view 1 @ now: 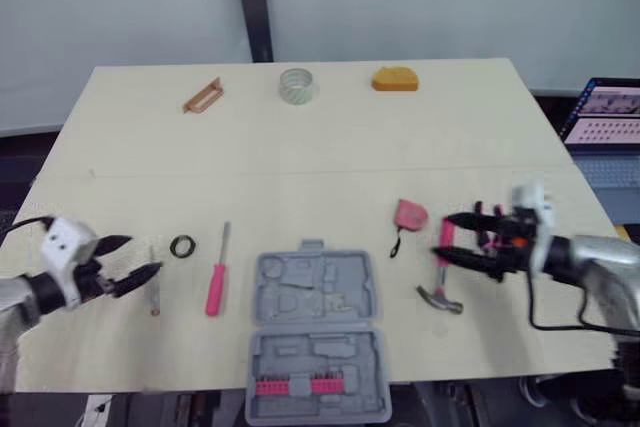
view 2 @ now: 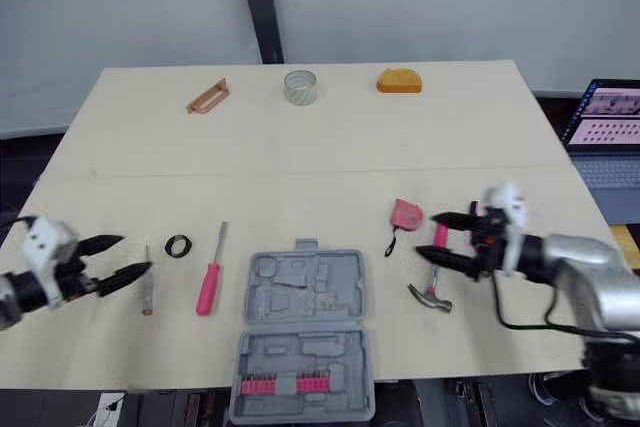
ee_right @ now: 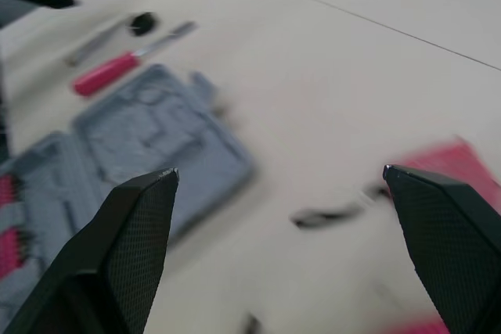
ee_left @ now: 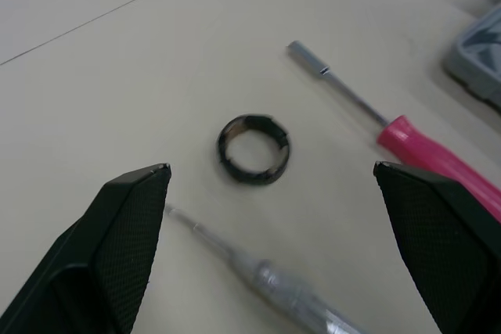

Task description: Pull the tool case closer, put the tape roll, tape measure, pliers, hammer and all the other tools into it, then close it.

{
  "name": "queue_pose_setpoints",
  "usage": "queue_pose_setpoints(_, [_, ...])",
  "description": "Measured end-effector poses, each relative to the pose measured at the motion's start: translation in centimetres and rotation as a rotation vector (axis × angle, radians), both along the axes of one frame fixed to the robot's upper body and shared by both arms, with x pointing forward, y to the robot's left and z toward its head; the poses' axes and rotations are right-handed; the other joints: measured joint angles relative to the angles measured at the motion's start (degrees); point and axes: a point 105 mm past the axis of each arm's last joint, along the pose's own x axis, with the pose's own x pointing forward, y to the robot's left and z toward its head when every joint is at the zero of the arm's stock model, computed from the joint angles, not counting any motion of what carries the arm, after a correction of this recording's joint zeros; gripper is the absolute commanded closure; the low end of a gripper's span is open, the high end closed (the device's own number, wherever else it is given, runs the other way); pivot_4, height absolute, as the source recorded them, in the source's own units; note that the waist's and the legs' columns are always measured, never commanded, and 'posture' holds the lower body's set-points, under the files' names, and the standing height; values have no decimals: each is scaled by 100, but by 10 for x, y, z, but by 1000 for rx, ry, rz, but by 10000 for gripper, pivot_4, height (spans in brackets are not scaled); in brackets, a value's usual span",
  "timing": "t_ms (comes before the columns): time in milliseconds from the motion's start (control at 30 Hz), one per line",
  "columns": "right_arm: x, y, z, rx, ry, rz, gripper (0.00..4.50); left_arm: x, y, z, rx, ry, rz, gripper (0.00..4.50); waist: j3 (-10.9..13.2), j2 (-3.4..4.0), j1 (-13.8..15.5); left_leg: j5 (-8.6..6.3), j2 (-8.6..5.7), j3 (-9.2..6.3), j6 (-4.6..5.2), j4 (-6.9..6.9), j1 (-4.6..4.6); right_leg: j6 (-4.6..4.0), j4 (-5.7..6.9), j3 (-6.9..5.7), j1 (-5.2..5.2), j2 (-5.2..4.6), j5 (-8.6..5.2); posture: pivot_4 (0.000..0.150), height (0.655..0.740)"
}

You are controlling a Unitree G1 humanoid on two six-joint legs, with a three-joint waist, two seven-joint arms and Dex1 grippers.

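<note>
Pale wooden table (view 1: pixel 330 147). Grey tool case (view 1: pixel 315 347) lies open at lower centre of frame, hinged flat, pink bit row in its near half. Left gripper (view 1: pixel 143 255) lower left, fingers spread wide, beside black ring (view 1: pixel 182 246). Right gripper (view 1: pixel 446 237) mid right, fingers wide, above pink-handled hammer (view 1: pixel 440 297), not touching it. Clear tape roll (view 1: pixel 297 85) top centre.

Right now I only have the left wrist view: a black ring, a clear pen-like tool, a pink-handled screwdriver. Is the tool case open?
Observer: Yes. The tool case lies open and flat at the near edge of the table, with pink bits in its nearer half.
Operator: And the right end effector?
Observer: The right end effector is open, its fingers well above the pink handle of the hammer, to the right of the case.
</note>
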Motion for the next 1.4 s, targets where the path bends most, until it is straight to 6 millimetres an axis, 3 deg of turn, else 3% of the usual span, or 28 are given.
queue_pose_setpoints(133, [-2, 51, 6, 5, -34, 156, 737, 13, -16, -8, 50, 23, -83, 295, 1, -1, -4, -1, -1, 0, 0, 6, -5, 0, 4, -3, -4, 0, 0, 1500, 7400])
queue_pose_setpoints(233, [-4, 83, 11, -15, -72, 252, 0, 23, -20, -11, 74, 20, -108, 8215, 0, -1, -11, -1, 0, 0, 0, 7, -3, 0, 10, -3, -6, 1, 0, 1500, 7400])
queue_pose_setpoints(333, [-7, 107, 12, -43, -104, 321, 0, 27, -22, -16, 86, 23, -122, 22772, 0, -2, -22, -2, -1, 0, 0, 5, -4, 0, 14, -3, -10, 1, 0, 1500, 7400])
queue_pose_setpoints(567, [-6, 142, 15, -62, -143, 355, 0, 28, -18, -26, 104, 48, -116, 22772, -1, -4, -38, -2, 0, 0, 1, 9, -7, 0, 24, -3, -19, 1, 0, 1500, 7400])
queue_pose_setpoints(833, [-5, 158, 14, -58, -159, 344, 0, 28, -20, -42, 122, 82, -123, 22772, -4, -9, -55, -2, 0, 0, 1, 8, -8, 0, 28, -3, -23, 1, 0, 1500, 7400])
queue_pose_setpoints(1400, [-4, 157, 6, -63, -128, 312, 0, 39, -24, -39, 157, 77, -144, 22772, -4, -10, -162, -2, 0, 1, 1, 0, -8, 0, 33, -3, -32, 1, 0, 1500, 7400])
